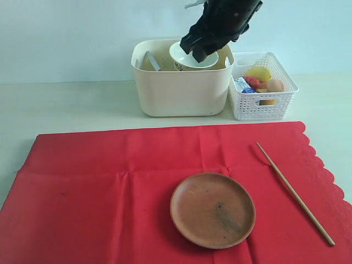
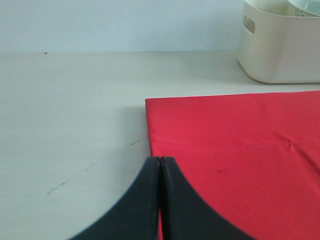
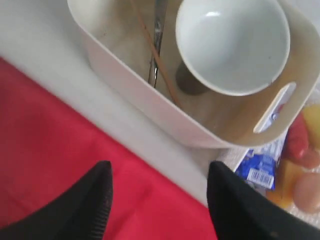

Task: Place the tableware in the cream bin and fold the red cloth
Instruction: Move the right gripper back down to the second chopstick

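**Two pieces lie on the cloth, bowl in the bin**

The red cloth (image 1: 110, 187) lies spread flat over the near counter (image 1: 66, 104). Folding it looks unwise while things rest on it. At the far side stands the cream bin (image 1: 181, 93), with a white lattice basket (image 1: 264, 104) of food just beside it on the right. The round brown plate (image 1: 213, 210) lies on the cloth near the middle, and one wooden chopstick (image 1: 294, 192) lies to its right, apart. The pale bowl (image 3: 232, 45) leans inside the bin over another chopstick (image 3: 159, 60) and a metal utensil (image 3: 159, 15). The right gripper (image 3: 160, 170) hangs above the bin, jaws spread and empty. The left gripper (image 2: 160, 162), closed on nothing, is held well above the table, back from the cloth's far-left corner, seemingly parked clear.
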You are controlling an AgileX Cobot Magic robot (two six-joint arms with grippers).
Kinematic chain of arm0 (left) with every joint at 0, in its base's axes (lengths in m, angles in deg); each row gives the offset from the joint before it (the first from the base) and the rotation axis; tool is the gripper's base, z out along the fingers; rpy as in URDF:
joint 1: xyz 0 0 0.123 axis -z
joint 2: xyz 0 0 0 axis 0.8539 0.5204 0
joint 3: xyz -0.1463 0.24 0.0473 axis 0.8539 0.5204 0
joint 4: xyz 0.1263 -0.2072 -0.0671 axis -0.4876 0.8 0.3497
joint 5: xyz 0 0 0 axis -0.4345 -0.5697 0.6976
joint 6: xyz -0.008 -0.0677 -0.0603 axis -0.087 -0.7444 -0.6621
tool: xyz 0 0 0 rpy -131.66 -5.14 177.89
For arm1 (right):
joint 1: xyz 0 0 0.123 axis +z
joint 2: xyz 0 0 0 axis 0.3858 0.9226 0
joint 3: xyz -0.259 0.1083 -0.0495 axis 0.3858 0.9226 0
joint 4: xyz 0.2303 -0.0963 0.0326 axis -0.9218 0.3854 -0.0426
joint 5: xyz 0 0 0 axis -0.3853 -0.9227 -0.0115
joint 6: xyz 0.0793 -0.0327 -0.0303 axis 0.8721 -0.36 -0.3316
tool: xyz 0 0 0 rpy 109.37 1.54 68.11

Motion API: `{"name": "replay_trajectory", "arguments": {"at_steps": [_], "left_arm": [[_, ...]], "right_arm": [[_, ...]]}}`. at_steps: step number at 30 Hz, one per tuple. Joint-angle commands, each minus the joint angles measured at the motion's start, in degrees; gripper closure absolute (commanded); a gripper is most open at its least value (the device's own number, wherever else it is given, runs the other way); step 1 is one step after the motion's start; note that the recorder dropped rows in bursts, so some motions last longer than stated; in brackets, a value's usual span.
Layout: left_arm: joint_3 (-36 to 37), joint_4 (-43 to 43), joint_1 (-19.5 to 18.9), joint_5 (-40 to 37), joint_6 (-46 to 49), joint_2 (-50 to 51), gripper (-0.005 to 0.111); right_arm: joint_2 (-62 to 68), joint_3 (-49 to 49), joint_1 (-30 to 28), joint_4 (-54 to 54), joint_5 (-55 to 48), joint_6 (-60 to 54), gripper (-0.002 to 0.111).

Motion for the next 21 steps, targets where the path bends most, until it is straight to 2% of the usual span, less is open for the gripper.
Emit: {"name": "replay_trajectory", "arguments": {"at_steps": [1, 7, 15, 21], "left_arm": [[0.12, 0.23, 0.42, 0.55, -0.13, -0.34, 0.107], [0.12, 0.23, 0.42, 0.55, -0.13, -0.34, 0.107], [0.12, 0.23, 0.42, 0.55, -0.13, -0.34, 0.107], [0.12, 0.23, 0.42, 0.55, -0.13, -0.34, 0.107]], "right_arm": [[-4.34, 5.73, 0.09, 0.56, -1.30, 2.03, 0.053], [-12.06, 20.29, 0.09, 0.80, 3.87, 2.15, 0.053], [-16.80, 32.88, -0.30, 4.46, 3.23, 5.03, 0.053], [-16.80, 41.37, -6.91, 6.03, 5.57, 7.93, 0.054]]}}
